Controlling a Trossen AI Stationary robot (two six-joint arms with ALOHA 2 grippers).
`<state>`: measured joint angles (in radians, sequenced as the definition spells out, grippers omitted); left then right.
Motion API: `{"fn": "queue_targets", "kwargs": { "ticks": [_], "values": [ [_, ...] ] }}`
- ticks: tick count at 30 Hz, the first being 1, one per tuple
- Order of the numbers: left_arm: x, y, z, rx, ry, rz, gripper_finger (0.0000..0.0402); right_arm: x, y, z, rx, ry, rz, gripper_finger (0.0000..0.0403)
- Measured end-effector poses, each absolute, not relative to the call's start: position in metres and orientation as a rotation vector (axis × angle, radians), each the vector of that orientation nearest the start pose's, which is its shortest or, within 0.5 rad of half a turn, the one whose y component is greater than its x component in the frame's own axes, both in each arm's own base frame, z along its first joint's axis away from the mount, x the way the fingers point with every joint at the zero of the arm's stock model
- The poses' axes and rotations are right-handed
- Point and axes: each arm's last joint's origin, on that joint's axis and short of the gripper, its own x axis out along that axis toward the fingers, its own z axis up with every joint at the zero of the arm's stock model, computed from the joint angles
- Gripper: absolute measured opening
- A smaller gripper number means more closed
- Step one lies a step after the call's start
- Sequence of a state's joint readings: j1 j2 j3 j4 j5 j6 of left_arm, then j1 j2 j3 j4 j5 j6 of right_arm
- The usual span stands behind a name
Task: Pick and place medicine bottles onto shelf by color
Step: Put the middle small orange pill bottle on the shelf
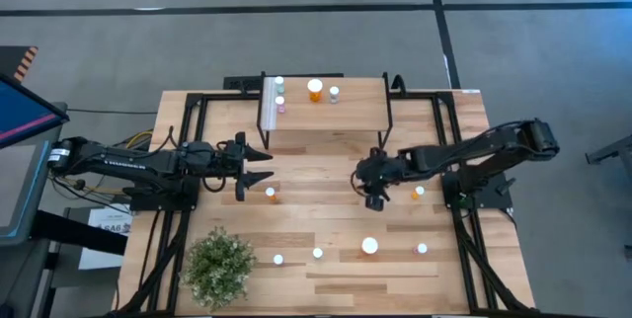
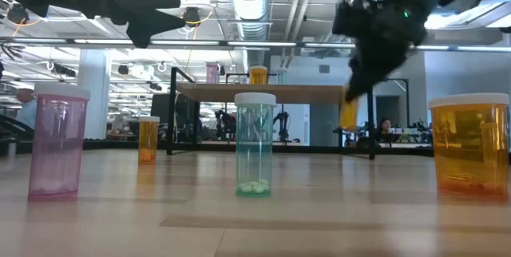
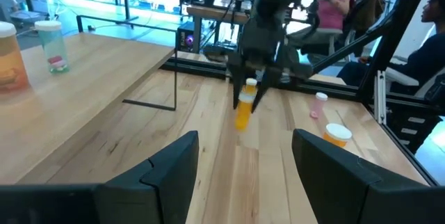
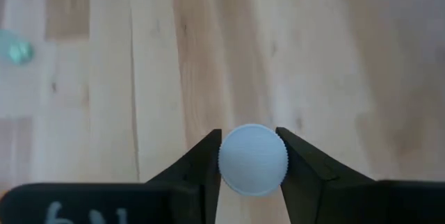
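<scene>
From the high view I have the right end effector (image 1: 375, 196) near the middle of the table (image 1: 326, 278), just off the shelf's near edge; the bottle in it is hidden under the fingers here. The shelf (image 1: 355, 111) is a light wood plank on thin black legs at the far edge, carrying four white-capped bottles, the largest of them orange (image 1: 315, 89). More white-capped bottles stand scattered on the table, and a bushy green plant (image 1: 219, 264) sits by the near left corner. The left end effector (image 1: 259, 168) waits at the left side, fingers spread wide with nothing between them.

In the low view I see a pink bottle (image 2: 56, 141), a pale blue-green bottle (image 2: 255, 144) with pills at its bottom, and a big orange bottle (image 2: 470, 144) cut off at the right; all are translucent plastic cylinders. The right end effector is a dark blur up top.

My left wrist view shows the orange bottle (image 3: 245, 106) gripped by its white cap, lifted off the wood.

The right wrist view shows both dark fingers (image 4: 198, 165) pressed against the round ribbed cap (image 4: 253, 159); the body beneath is hidden.
</scene>
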<state>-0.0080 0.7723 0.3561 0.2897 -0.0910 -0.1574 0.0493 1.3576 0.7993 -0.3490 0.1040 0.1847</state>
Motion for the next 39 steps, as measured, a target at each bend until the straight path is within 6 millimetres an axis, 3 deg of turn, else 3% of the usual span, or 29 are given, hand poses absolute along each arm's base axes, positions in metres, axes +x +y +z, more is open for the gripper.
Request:
{"fn": "queue_targets", "kwargs": {
  "ticks": [5,12,18,27,39],
  "values": [
    [0.176,0.0,0.235,-0.154,0.088,0.063,0.022,0.267,-0.013,0.248,0.068,0.777,-0.174,0.0139],
    [0.176,-0.001,0.238,-0.134,0.051,0.026,0.022,0.265,-0.063,0.313,0.013,0.637,-0.308,0.014],
    [0.176,-0.001,0.239,-0.131,0.05,0.026,0.022,0.26,-0.116,0.344,0.03,0.597,-0.397,0.0143],
    [0.176,-0.001,0.239,-0.131,0.05,0.027,0.022,0.262,-0.187,0.34,0.136,0.71,-0.454,0.0146],
    [0.176,0.0,0.237,-0.132,0.061,0.029,0.022,0.274,-0.22,0.305,0.212,0.902,-0.46,0.0151]
  ]
}}
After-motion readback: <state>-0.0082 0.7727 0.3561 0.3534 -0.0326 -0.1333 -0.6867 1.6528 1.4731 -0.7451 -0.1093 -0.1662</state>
